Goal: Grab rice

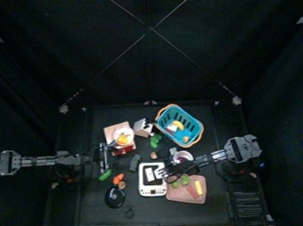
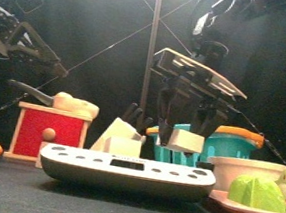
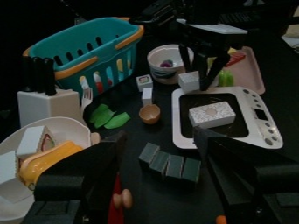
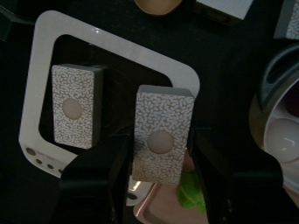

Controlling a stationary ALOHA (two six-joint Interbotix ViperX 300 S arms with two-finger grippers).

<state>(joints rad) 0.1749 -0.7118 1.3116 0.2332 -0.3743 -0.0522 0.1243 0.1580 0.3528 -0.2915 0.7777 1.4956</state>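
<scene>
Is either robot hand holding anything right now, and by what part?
One thing is held. The right hand has a speckled block between its jaws, held by its sides; the left hand is open and empty.

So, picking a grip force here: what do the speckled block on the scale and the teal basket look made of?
The speckled block looks like matte foam or soft plastic: dull grey, finely flecked, with no shine. I can't tell which. The teal basket looks like moulded hard plastic: slotted walls and a smooth, slightly glossy rim.
</scene>
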